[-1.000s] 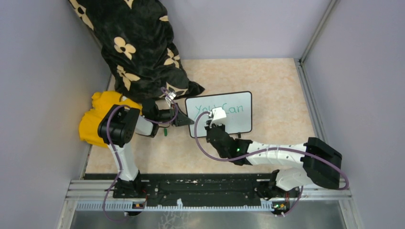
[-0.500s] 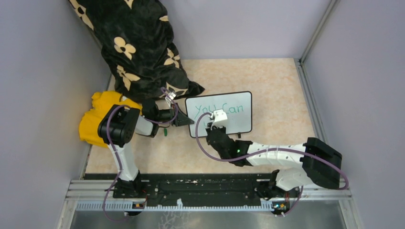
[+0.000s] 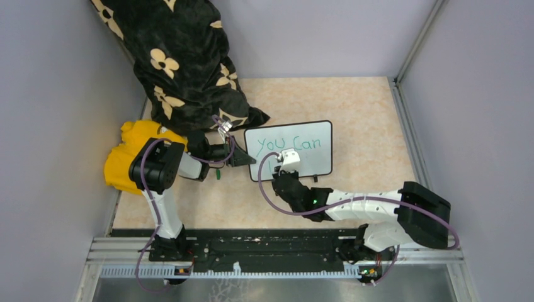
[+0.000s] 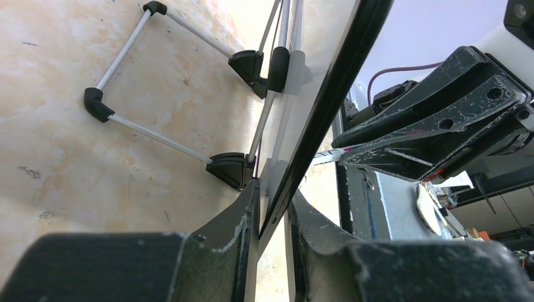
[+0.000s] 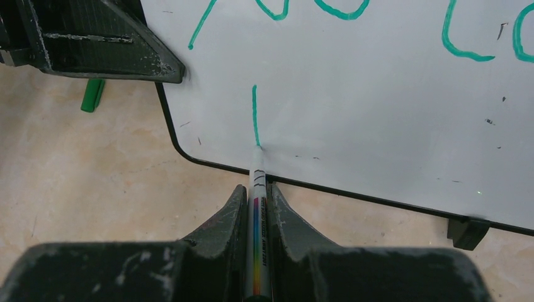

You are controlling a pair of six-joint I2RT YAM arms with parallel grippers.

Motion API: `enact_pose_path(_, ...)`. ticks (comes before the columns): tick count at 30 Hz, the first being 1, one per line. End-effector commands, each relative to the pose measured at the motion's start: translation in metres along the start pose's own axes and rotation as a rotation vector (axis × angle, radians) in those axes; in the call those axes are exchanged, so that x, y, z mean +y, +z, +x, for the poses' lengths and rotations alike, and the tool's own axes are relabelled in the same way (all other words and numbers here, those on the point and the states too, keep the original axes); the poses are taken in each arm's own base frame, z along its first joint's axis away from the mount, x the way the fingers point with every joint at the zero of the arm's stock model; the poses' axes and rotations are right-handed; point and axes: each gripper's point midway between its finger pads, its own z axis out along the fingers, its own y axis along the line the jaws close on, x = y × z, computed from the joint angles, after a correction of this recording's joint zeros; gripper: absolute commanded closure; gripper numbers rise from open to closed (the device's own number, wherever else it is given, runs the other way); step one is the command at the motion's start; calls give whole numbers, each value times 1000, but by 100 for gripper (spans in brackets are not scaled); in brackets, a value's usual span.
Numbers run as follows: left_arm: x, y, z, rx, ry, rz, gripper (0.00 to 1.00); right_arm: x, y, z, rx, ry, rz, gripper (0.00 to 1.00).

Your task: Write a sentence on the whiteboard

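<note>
The whiteboard [image 3: 315, 151] stands mid-table; green lettering [image 3: 289, 143] reads "you can" on its top line. My left gripper [image 3: 242, 157] is shut on the board's left edge [image 4: 296, 170], the black frame pinched between its fingers [image 4: 239, 220]. My right gripper [image 3: 277, 170] is shut on a white marker [image 5: 257, 214] with a rainbow stripe. The marker's tip touches the board at the foot of a single green vertical stroke [image 5: 254, 116] below the first line, near the lower left corner. The whiteboard [image 5: 378, 94] fills the upper right wrist view.
A green marker cap [image 5: 93, 95] lies on the table left of the board. A black floral cloth [image 3: 182, 63] and a yellow object [image 3: 126, 157] sit at the far left. The board's wire stand [image 4: 170, 94] rests behind it. Grey walls close in on three sides.
My right gripper has drawn back toward the near edge with the marker, uncovering "you" on the top line and drawing a vertical stroke below it. The left arm has not moved.
</note>
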Motion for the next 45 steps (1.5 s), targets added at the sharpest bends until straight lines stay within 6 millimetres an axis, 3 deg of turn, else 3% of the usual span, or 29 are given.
enact_pose_path(1,-2,1,-1,7,32,15,76,9,0,-35,-87,29,4,100)
enact_pose_path(9,-2,1,-1,8,34,16,78,19,5,-46,-106,6,-3,100)
enact_pose_path(20,-1,1,-1,10,30,15,79,26,10,-35,-72,-9,-28,100)
enact_pose_path(35,-1,1,0,11,28,14,79,10,5,-8,1,-33,-8,100)
enact_pose_path(45,-1,1,0,11,25,12,79,-2,-1,-12,-13,-35,27,100)
